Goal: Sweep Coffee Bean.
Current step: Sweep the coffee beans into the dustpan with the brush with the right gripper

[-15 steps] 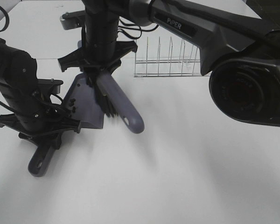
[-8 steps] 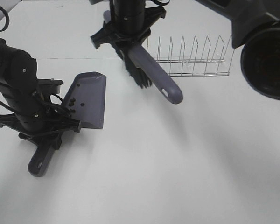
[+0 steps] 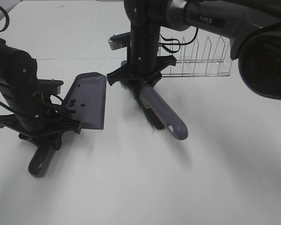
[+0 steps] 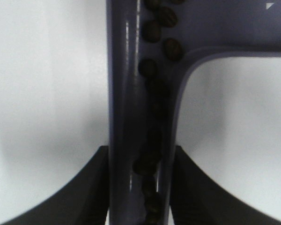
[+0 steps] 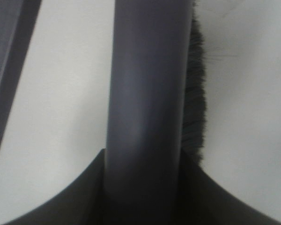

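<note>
My left gripper is shut on the handle of the grey-purple dustpan, which rests on the white table at the left. Several dark coffee beans lie in the pan near its handle end; in the left wrist view the beans sit along the groove of the dustpan handle. My right gripper is shut on the grey-purple brush, held just right of the pan's open edge with its black bristles down near the table. The right wrist view shows the brush handle and bristles.
A wire dish rack stands at the back, behind the right arm. The table's far edge runs along the top of the high view.
The right arm has carried the brush away from the dustpan, up and right, then brought it down again just right of the pan. The left arm and dustpan have not moved.
</note>
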You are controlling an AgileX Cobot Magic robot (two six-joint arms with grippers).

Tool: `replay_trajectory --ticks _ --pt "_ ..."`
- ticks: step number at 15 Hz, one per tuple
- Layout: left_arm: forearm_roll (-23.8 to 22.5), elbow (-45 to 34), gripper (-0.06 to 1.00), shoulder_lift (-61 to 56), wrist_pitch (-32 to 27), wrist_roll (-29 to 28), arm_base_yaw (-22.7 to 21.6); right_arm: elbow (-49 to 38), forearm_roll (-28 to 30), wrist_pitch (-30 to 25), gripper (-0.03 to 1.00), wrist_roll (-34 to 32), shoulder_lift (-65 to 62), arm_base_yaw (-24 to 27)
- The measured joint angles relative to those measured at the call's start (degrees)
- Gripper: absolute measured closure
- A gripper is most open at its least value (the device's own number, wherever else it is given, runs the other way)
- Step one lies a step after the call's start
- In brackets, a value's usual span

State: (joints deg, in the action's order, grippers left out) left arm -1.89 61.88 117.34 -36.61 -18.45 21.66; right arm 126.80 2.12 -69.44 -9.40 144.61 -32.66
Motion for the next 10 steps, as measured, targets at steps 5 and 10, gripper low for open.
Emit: replay_trajectory --ticks 5,10 --pt "0.00 0.00 0.59 0.00 0.00 0.00 0.00 11.23 -8.14 -0.97 0.66 1.38 4.87 -4.76" --pt "0.00 0.00 0.59 0.00 0.00 0.00 0.00 14.78 -1.15 -1.20 0.66 0.40 3.09 -6.47"
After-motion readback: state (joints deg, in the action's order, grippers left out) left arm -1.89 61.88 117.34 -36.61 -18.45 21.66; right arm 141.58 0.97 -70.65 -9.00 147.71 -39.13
